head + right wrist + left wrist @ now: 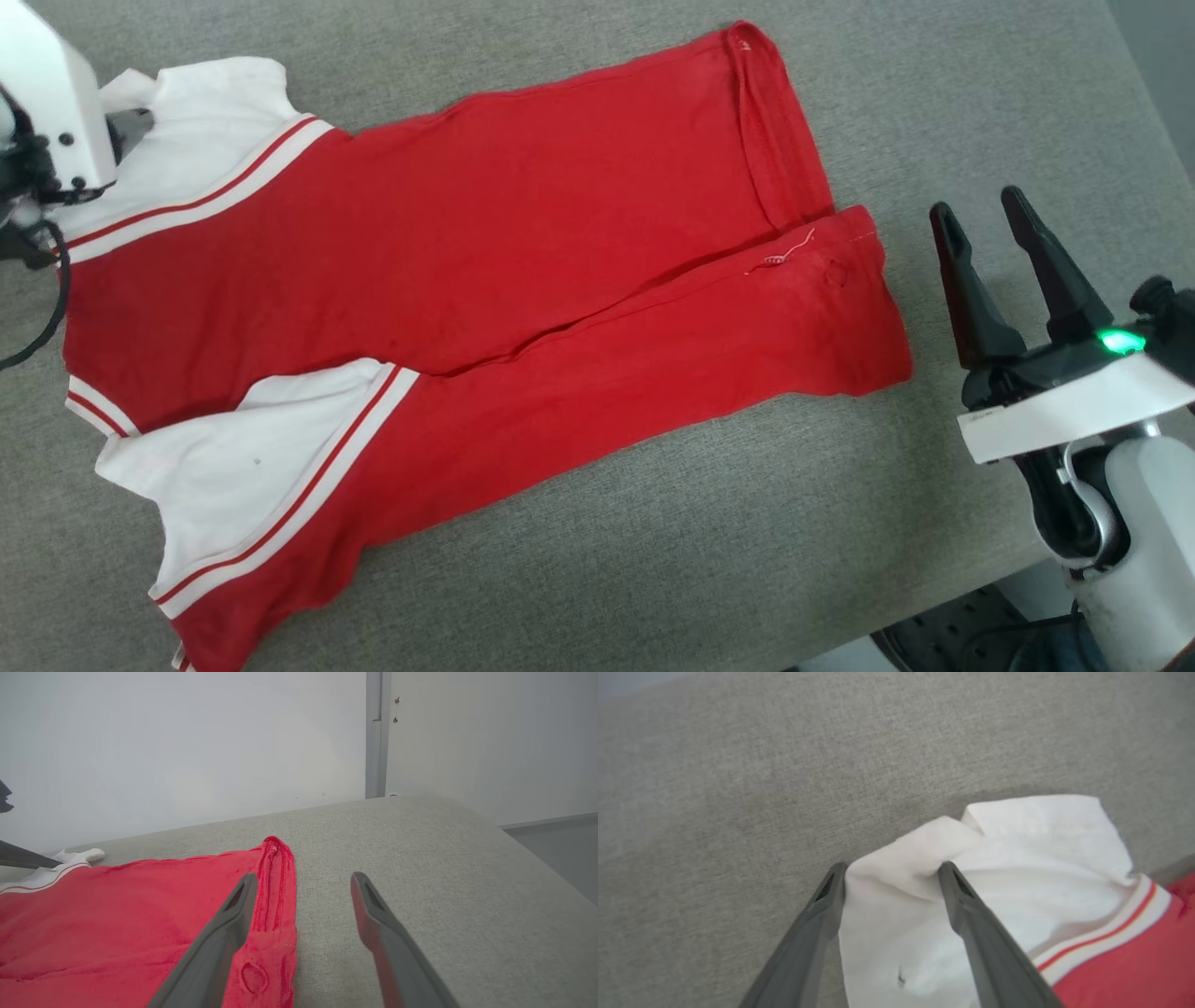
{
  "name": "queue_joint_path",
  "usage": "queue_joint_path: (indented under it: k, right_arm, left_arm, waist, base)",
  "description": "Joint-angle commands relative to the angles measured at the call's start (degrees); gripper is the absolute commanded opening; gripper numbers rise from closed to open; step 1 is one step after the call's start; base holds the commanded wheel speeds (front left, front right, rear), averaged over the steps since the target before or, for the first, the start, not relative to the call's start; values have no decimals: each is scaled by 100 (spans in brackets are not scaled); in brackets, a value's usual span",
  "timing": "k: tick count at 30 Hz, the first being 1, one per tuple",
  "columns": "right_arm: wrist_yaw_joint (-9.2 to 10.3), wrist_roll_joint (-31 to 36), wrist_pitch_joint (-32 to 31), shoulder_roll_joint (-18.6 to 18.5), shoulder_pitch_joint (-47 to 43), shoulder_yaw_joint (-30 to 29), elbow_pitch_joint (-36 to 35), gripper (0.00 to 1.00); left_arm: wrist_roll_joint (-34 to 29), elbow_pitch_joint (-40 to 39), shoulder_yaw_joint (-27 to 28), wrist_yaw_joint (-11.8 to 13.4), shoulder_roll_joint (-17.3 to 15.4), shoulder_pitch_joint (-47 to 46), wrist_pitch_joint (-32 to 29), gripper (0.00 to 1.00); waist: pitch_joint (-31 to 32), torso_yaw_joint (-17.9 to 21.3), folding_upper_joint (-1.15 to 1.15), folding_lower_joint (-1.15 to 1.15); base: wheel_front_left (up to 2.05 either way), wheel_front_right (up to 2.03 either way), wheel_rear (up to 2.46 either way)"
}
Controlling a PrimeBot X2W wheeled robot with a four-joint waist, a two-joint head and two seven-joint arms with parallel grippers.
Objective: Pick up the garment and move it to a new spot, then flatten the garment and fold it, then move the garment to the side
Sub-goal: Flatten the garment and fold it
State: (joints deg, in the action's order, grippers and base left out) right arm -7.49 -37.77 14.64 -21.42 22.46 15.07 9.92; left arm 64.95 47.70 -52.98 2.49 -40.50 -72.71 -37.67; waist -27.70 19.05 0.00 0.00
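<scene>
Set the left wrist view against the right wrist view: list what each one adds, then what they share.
Left wrist view: the left gripper, open, straddles a bunched white sleeve of the garment, seen close up. Right wrist view: the right gripper, open, points along the red hem, with a pale wall behind. Both: the red-and-white garment lying on the grey fabric surface.

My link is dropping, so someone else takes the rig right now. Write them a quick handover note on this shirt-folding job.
Left gripper: open, fingers either side of a bunched white sleeve, not clamped.
Right gripper: open, holding nothing, just off the hem.
Garment: flat on the grey table.
Done: only the near long side folded in to the middle.
Left: likely fold in the far long side, then the crosswise fold, then move it aside.
</scene>
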Motion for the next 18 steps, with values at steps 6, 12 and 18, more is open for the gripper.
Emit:
queue_joint_path:
  k: [6,12,18]
  right_arm:
    - [0,-63,-168,-207,451,298,87,100]
    - [0,3,-1166,-557,1646,962,611,100]
    - [1,-215,-2251,-904,2998,1662,1590,100]
  left_arm:
    - [134,56,13,-181,171,-103,-100,0]
    - [6,91,-11,-289,375,-196,198,0]
    - [6,159,-27,-435,802,-307,496,0]
  waist:
    - [-84,-81,0,0]
    - [-183,-283,0,0]
    - [-343,-711,0,0]
  base:
    - [0,0,0]
    - [0,0,0]
    - [0,0,0]
